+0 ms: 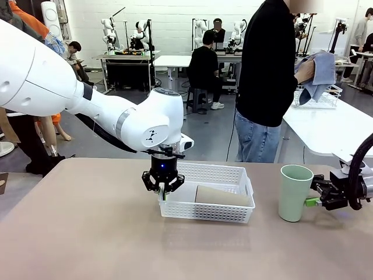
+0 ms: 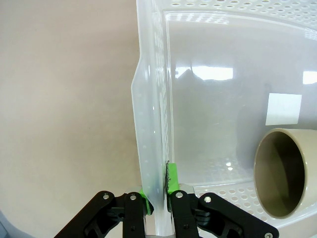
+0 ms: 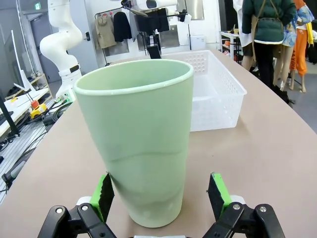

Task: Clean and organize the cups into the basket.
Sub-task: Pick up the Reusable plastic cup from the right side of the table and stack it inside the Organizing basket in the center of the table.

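Mint cup upright between wide right fingers, left fingers pinching basket wall.

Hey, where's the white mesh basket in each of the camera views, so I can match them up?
Front view: the basket sits at table centre, its left end under the left gripper.
Left wrist view: the basket's end wall runs up the middle, pinched by that gripper.
Right wrist view: the basket is right of upper centre, behind the mint green cup.
Shared landmark: the left gripper on the basket's end wall.
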